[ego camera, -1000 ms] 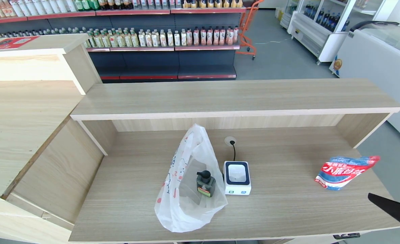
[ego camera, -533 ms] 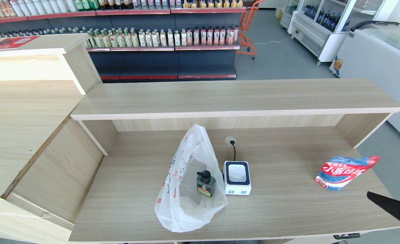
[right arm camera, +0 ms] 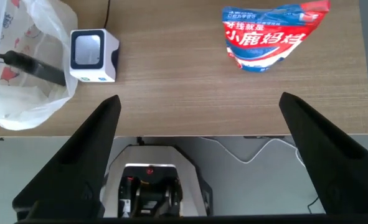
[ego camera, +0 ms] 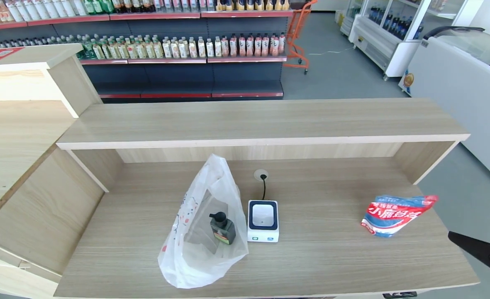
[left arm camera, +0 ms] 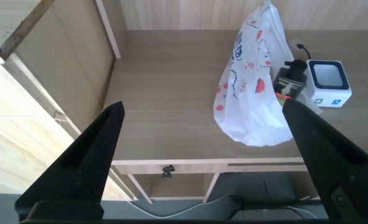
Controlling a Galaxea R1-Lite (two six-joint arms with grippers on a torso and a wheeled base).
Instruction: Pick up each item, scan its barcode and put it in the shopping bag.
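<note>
Well apart: pouch [right arm camera: 272, 34], right claw [right arm camera: 199, 99]

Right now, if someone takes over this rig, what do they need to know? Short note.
Both open and empty: left gripper back from the near edge of the counter, facing the bag; right gripper by the near right corner, short of the pouch.
The bag stands just left of the scanner, with the bottle upright inside.
The pouch stands upright on the counter, well right of the scanner.
Done: bottle bagged.
Left: pick up the pouch, scan it, bag it.
</note>
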